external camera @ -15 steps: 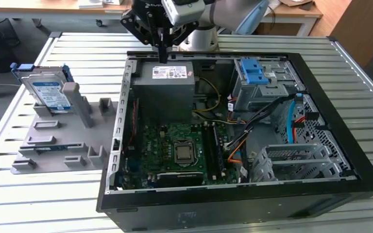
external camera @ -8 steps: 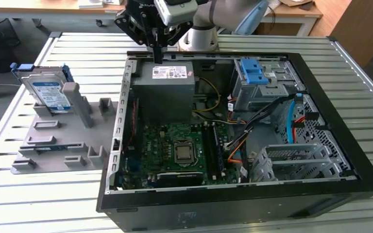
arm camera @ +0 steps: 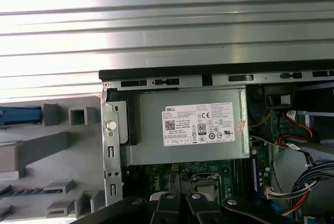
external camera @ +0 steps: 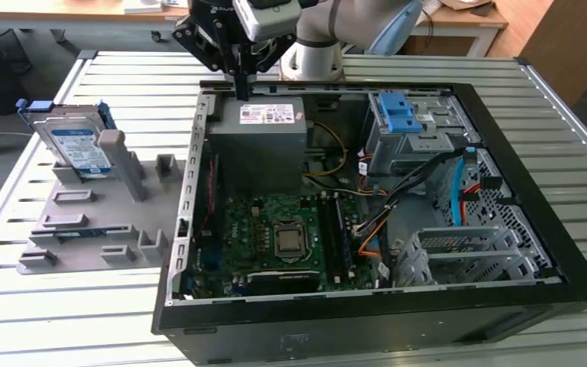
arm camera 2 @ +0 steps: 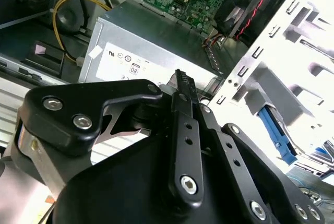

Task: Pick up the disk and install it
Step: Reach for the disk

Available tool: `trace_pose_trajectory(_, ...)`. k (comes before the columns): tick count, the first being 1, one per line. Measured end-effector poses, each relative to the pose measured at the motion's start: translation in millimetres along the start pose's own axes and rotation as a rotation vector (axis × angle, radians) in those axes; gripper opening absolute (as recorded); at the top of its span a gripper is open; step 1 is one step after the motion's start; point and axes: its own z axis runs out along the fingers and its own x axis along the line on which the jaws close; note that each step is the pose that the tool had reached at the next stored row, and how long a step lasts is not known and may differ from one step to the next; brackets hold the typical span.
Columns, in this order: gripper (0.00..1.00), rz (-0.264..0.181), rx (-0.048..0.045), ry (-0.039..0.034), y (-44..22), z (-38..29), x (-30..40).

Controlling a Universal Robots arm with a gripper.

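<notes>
A slatted metal tabletop [external camera: 69,321] carries an open black computer case [external camera: 375,307] and, just beside it on the exterior view's left, a grey holding fixture [external camera: 79,229]. A grey power supply [external camera: 257,149] sits inside the case. The disk [external camera: 77,149] stands upright at the fixture's far end. The jaws hang closed and empty above the power supply's far edge, well apart from the disk.

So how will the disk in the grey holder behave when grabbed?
Probably rigid: the disk looks like a flat metal slab, likely dense for its size. Standing on edge in the grey holder, it could tip if pushed sideways. Its blue bracket may flex.
</notes>
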Motion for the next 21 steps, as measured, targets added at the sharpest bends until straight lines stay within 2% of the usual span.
trace_pose_trajectory(21,0.11,0.0,0.0,0.0013,-1.5,1.3,18.4)
